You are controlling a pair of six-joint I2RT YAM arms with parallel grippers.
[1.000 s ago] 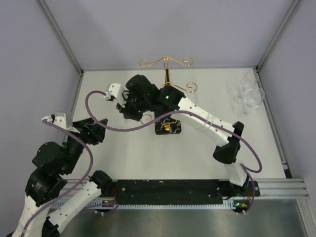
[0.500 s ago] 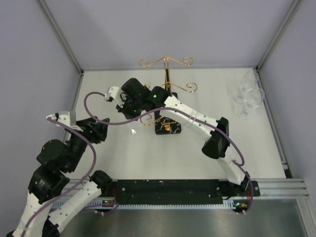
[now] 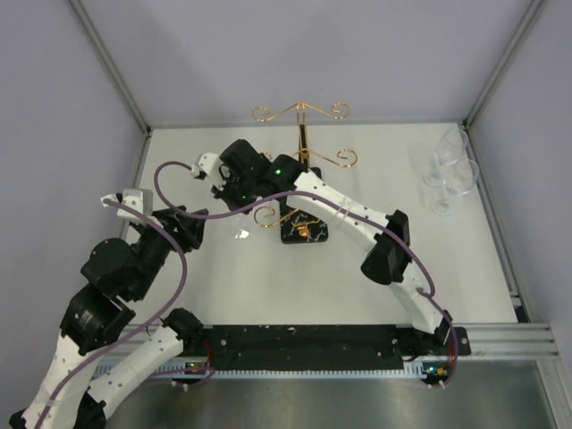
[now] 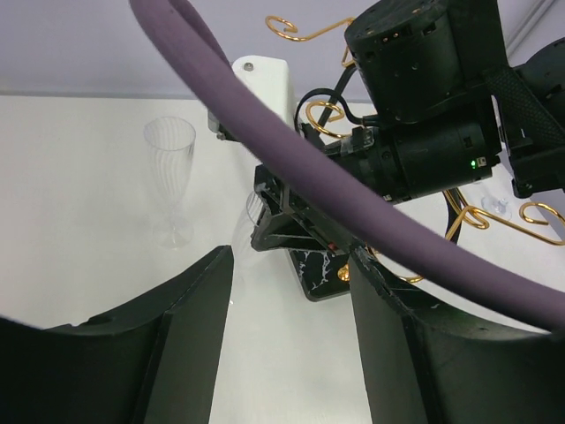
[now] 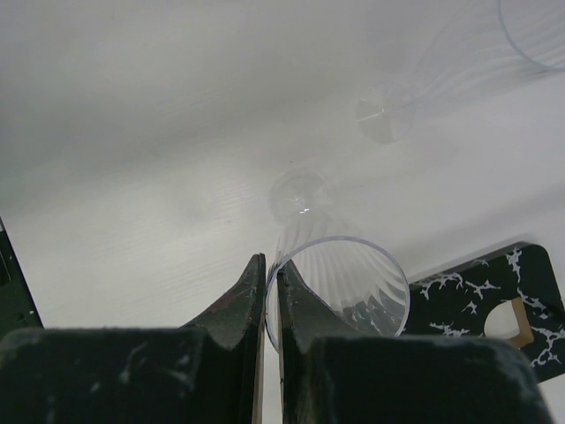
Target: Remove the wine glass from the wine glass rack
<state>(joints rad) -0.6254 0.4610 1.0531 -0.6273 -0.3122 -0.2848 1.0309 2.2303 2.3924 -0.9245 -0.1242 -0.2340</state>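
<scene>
The wine glass rack (image 3: 304, 143) is gold wire on a black veined base (image 3: 304, 229), which also shows in the left wrist view (image 4: 318, 270) and the right wrist view (image 5: 494, 291). My right gripper (image 3: 234, 189) is left of the rack, shut on the rim of a clear ribbed wine glass (image 5: 340, 283). It holds the glass upright, foot down near the table; contact cannot be told. In the left wrist view the glass (image 4: 251, 210) hangs faintly under the right gripper (image 4: 282, 221). My left gripper (image 4: 290, 265) is open and empty, just left of the glass (image 3: 241, 234).
Several clear glasses (image 3: 450, 170) stand at the back right corner; one flute (image 4: 169, 185) shows in the left wrist view. A faint second glass (image 5: 385, 119) shows at the top right of the right wrist view. Purple cables loop over both arms. Walls close three sides.
My left arm has moved right toward the held glass. My right arm has moved down with the glass and is still moving.
</scene>
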